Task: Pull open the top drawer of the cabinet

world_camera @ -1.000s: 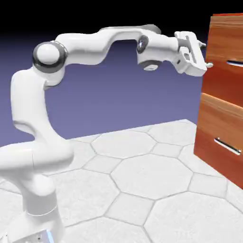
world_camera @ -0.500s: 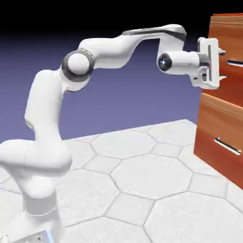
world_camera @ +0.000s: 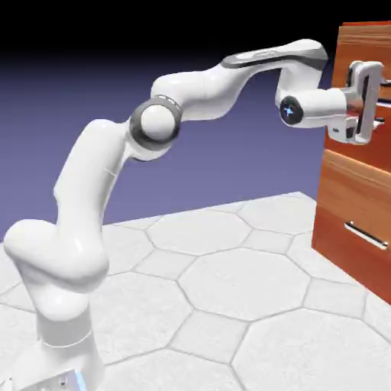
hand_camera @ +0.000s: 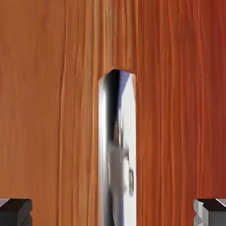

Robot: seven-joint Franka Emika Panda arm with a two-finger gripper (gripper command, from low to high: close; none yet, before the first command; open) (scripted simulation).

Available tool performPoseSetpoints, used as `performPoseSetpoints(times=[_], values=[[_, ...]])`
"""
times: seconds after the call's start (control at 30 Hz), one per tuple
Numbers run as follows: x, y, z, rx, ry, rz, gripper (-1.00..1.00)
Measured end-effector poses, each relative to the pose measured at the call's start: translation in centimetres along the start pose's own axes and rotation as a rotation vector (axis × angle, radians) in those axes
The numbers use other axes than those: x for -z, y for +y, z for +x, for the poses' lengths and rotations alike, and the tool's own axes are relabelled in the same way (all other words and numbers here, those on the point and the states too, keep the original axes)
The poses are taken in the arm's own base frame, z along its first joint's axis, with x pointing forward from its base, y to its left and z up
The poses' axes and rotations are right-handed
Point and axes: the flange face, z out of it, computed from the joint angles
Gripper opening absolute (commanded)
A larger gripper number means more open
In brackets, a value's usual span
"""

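The tall reddish-brown wood-grain cabinet (world_camera: 359,164) stood at the right edge of the exterior view, on the white hexagon-tiled table (world_camera: 229,282). Its upper glossy wood-grain drawer front, the top drawer (world_camera: 382,149), sat flush with the cabinet face above the like lower drawer front (world_camera: 355,221), and appeared closed. The top drawer's thin silver bar handle (hand_camera: 117,150) ran level across the panel in the exterior view, mostly hidden there by the hand. In the hand view the same bar ran from the frame's bottom edge up to just above the middle, so the hand was rolled a quarter turn relative to the panel.

The white two-finger gripper (world_camera: 373,103) pointed level at the top drawer, close against its front. Its jaws were spread wide: the two grey fingertips (hand_camera: 15,212) showed at the hand view's lower corners, with the handle centred between them and touching neither.

Compared with one second earlier, the arm had swung its elbow downward and rightward, the hand had rolled, and the gripper had advanced from just short of the cabinet's edge to directly before the top drawer. The jaw spread was unchanged.
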Motion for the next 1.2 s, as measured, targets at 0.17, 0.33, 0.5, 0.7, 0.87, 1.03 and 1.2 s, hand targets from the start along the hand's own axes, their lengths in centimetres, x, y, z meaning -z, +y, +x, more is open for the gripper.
performPoseSetpoints(times=[0.17, 0.33, 0.5, 0.7, 0.87, 1.03, 1.2], values=[[-1.8, 0.4, -0.1, -0.001, 0.001, -0.005, 0.0], [-1.2, 0.5, -0.1, -0.001, 0.001, -0.006, -1.0], [1.2, 0.5, -0.1, -0.001, 0.001, -0.006, -1.0], [5.1, 0.5, -0.1, -0.001, 0.001, -0.006, -1.0], [8.7, 0.5, -0.1, -0.001, 0.001, -0.006, -1.0], [11.7, 0.4, -0.1, -0.001, 0.0, -0.005, -1.0], [13.9, 0.4, -0.1, -0.001, 0.0, -0.005, -1.0]])
